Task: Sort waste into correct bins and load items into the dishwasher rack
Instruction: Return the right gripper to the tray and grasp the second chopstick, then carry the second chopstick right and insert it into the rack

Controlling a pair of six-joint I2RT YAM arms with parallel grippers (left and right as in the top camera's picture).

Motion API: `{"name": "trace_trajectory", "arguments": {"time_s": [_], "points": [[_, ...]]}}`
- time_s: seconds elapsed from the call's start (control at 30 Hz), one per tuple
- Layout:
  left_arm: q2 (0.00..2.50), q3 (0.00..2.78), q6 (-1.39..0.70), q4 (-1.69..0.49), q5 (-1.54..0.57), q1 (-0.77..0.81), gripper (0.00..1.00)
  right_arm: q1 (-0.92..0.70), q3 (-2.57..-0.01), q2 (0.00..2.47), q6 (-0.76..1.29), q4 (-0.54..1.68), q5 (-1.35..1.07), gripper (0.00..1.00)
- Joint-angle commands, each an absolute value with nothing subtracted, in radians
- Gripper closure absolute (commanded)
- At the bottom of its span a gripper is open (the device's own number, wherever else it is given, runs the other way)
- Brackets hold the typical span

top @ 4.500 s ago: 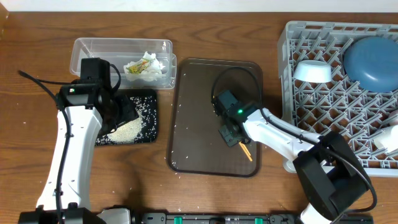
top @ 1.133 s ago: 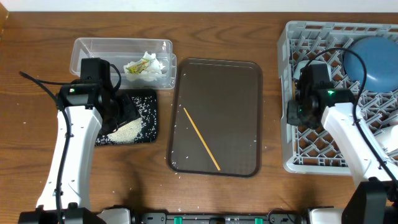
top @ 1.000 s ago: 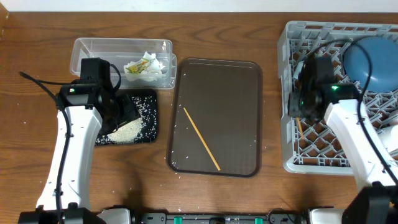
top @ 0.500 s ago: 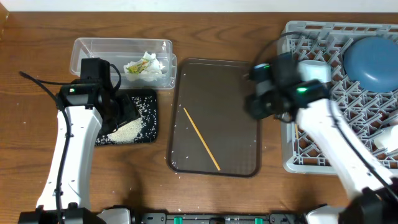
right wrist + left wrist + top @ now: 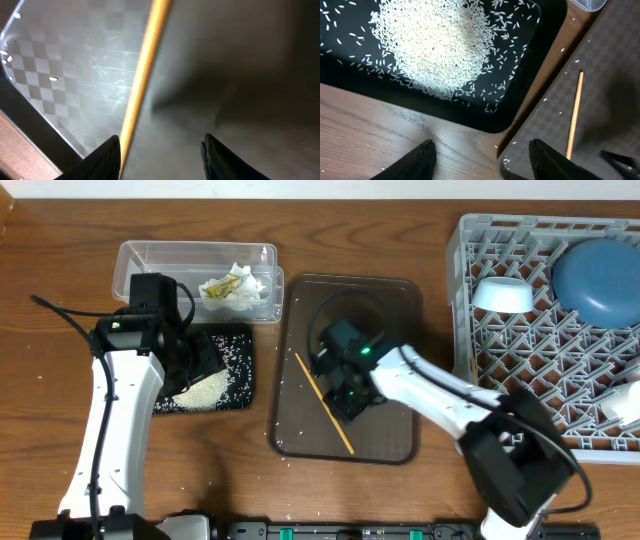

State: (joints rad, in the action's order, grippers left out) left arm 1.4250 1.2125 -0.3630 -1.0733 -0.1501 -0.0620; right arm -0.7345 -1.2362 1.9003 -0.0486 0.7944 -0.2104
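One wooden chopstick lies slantwise on the brown serving tray. My right gripper is open just above the tray, right beside the chopstick, which runs past its left finger. My left gripper is open and empty over the table edge by the black tray, which holds a heap of rice. The clear tub holds crumpled tissue. The grey rack holds the white bowl and the dark-blue plate.
Loose rice grains lie on the table near the brown tray's lower left corner. A pale object sits at the rack's right edge. The chopstick also shows in the left wrist view.
My right arm has swung from the rack back left to the brown tray and dropped beside the remaining chopstick. The left arm has not moved.
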Motion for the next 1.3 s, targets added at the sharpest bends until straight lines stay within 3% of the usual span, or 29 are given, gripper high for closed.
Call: {"name": "trace_trajectory", "arguments": {"time_s": [0.0, 0.13, 0.43, 0.83, 1.27], "points": [[1.421, 1.213, -0.364, -1.076, -0.137, -0.066, 0.37, -0.775, -1.237, 1.942, -0.059, 0.786, -0.213, 0.50], [1.421, 1.213, -0.364, -1.076, -0.137, -0.066, 0.37, -0.793, -1.236, 1.969, -0.057, 0.777, -0.210, 0.53], [1.421, 1.213, -0.364, -1.076, -0.138, -0.066, 0.37, -0.792, -1.235, 2.027, 0.105, 0.780, -0.007, 0.99], [1.421, 1.213, -0.364, -1.076, -0.138, -0.066, 0.37, -0.650, -1.285, 1.832, 0.127, 0.830, 0.023, 0.99], [1.421, 1.213, -0.364, -1.076, -0.138, -0.066, 0.37, -0.251, -1.289, 1.569, 0.120, 0.933, 0.064, 0.99]]}}
